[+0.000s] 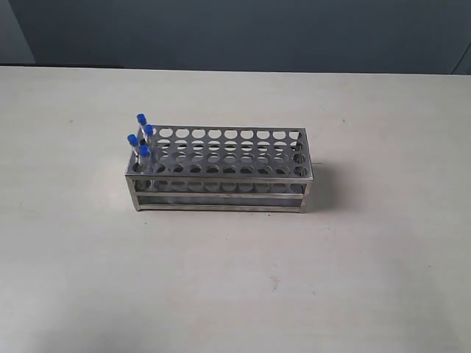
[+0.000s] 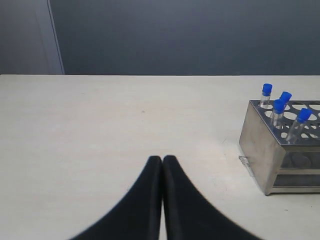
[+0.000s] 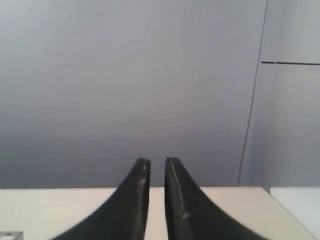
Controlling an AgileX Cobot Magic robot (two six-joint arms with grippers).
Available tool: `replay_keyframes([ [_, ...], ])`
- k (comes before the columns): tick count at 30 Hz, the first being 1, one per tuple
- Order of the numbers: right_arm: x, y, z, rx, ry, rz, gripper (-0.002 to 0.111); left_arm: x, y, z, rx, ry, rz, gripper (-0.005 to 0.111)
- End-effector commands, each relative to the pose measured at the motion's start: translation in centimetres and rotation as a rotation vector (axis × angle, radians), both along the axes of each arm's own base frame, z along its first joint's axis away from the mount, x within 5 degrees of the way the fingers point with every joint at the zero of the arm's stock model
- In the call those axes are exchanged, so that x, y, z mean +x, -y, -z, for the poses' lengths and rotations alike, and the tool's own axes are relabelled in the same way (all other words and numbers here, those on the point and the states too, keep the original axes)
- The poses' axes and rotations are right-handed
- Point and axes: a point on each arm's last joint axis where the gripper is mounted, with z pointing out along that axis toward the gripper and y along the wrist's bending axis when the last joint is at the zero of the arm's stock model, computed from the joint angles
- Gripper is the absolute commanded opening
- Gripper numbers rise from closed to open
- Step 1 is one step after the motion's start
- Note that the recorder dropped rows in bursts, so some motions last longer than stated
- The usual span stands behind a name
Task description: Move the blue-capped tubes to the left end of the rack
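The silver rack [image 1: 221, 179] stands lengthwise near the middle of the table. Four blue-capped tubes [image 1: 141, 137] stand upright in holes at its left end, two rows deep; the other holes look empty. The left wrist view shows the rack's end wall [image 2: 260, 145] with the tubes [image 2: 278, 106] sticking up above it. My left gripper [image 2: 162, 159] hovers over bare tabletop well apart from the rack, its fingers pressed together on nothing. My right gripper [image 3: 157, 162] points at the grey wall, its fingers shut but for a narrow slit, holding nothing. Neither gripper shows in the exterior view.
The pale tabletop [image 1: 235, 279] stretches wide on every side of the rack. A dark grey wall [image 1: 243, 33] runs behind the table's far edge. The right wrist view shows a table corner [image 3: 260, 192] and a white surface [image 3: 300, 200] beyond it.
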Motion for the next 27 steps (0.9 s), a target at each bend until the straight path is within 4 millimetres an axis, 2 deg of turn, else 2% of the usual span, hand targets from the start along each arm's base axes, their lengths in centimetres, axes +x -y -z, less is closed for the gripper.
replay_keyframes([
  [1,0.53,0.08,3.08,-0.029,-0.092,0.036,0.012,-0.02,0.05,-0.16,-0.002,0.01,0.008,0.001],
  [3,0.68,0.23,3.97,-0.031,-0.117,0.055,0.012,-0.02,0.05,-0.16,-0.002,0.01,0.008,0.001],
  [27,0.68,0.21,3.99,-0.032,-0.12,0.054,0.012,-0.02,0.05,-0.16,-0.002,0.01,0.008,0.001],
])
